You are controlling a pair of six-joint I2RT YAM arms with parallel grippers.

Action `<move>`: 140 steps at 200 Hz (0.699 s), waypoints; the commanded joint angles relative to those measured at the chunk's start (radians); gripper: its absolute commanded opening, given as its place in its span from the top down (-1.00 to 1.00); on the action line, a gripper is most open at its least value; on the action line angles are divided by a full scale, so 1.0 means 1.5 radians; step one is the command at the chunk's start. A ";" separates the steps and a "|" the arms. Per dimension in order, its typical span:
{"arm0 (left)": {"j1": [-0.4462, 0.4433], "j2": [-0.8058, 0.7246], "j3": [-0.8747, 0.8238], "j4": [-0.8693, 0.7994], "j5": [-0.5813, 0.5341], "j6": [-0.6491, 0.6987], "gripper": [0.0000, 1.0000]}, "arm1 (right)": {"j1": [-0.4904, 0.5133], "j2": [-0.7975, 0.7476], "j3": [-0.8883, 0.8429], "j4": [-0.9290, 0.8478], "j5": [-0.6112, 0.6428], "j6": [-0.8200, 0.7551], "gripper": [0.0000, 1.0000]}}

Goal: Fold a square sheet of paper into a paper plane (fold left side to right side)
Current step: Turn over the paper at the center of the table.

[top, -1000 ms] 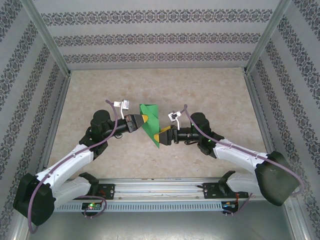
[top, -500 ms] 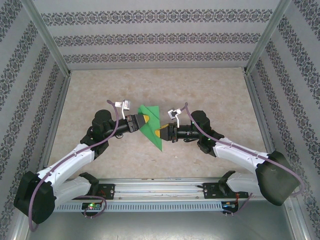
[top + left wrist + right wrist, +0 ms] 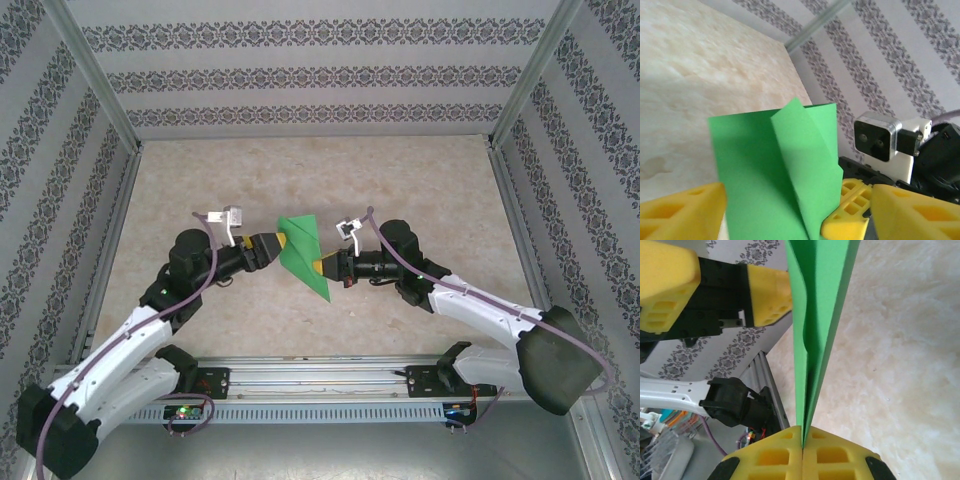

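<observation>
Handover step: square sheet of paper (image 3: 303, 256) clamped in right gripper (image 3: 802, 432), left gripper (image 3: 797, 215) agape astride it (contact unclear); left is letting go.

Top external view is taken from high above and behind the left arm (image 3: 130, 350) and right arm (image 3: 480, 310), tilted down toward the far wall (image 3: 320, 80) — the whole table (image 3: 420, 190) is covered from afar. Left wrist view is taken just behind the left gripper (image 3: 797, 215), very close, aimed across at the right-side wall (image 3: 900, 55); the right arm's wrist camera (image 3: 879, 136) is caught in it. Right wrist view is taken just behind the right gripper (image 3: 802, 435), very close, aimed back at the left arm and left-side wall (image 3: 730, 355). The green paper (image 3: 303, 256) is shared by all three views — seen face-on from the left wrist, edge-on from the right wrist.
</observation>
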 commanded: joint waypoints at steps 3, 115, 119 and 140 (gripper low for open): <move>0.004 -0.058 0.014 -0.128 -0.104 0.048 -0.65 | 0.006 -0.029 0.047 -0.142 0.102 -0.079 1.00; 0.005 -0.235 0.033 -0.498 -0.346 0.079 -0.85 | 0.204 0.143 0.373 -0.744 0.902 -0.181 1.00; 0.004 -0.242 0.033 -0.508 -0.352 0.078 -0.85 | 0.211 0.156 0.381 -0.754 0.919 -0.181 1.00; 0.005 -0.272 0.030 -0.556 -0.386 0.071 -0.87 | 0.235 0.234 0.437 -0.831 1.002 -0.155 1.00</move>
